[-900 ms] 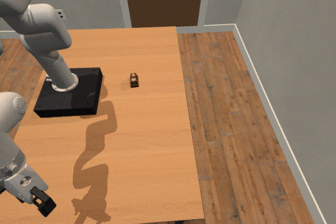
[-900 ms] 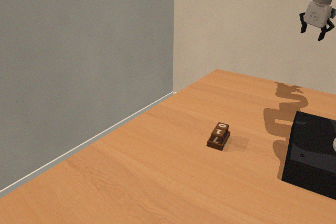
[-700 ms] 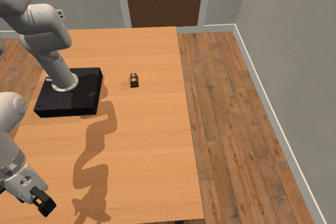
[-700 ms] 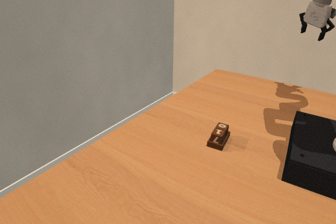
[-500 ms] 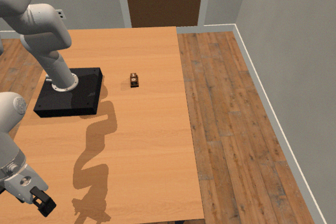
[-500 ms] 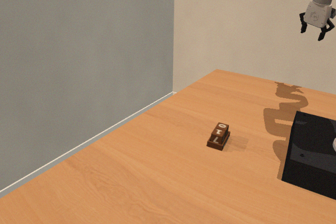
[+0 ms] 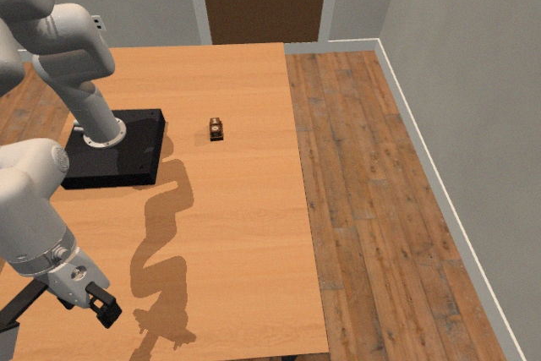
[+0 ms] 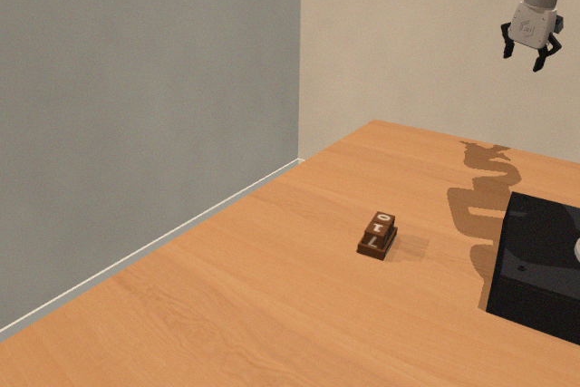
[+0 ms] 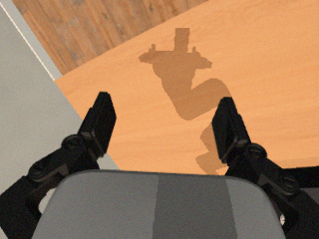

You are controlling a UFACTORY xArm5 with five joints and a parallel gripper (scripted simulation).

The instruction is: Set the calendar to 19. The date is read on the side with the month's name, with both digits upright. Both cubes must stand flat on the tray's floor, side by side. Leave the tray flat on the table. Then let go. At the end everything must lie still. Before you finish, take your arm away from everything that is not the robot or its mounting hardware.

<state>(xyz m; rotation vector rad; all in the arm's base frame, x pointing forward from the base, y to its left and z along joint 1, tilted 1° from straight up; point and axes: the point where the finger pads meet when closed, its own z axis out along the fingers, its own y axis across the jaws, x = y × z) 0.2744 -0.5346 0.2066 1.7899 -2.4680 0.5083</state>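
Note:
A small dark brown tray (image 7: 216, 139) (image 8: 369, 251) lies flat on the table, right of the robot's base in the top view. Two brown cubes sit side by side in it. In the exterior view, the far cube (image 8: 384, 217) has a pale 0 on top. The near cube (image 8: 377, 227) has a pale 1 on top and what looks like a 7 on its end face. The month's name and the date side cannot be read. My gripper (image 8: 522, 62) (image 9: 164, 107) is open and empty, high up and far from the tray.
The black base plate (image 7: 131, 160) (image 8: 534, 284) of the arm stands beside the tray, with a gap of table between them. The table's edge (image 7: 301, 162) is well away on the other side of the tray. The arm's shadow falls across the table.

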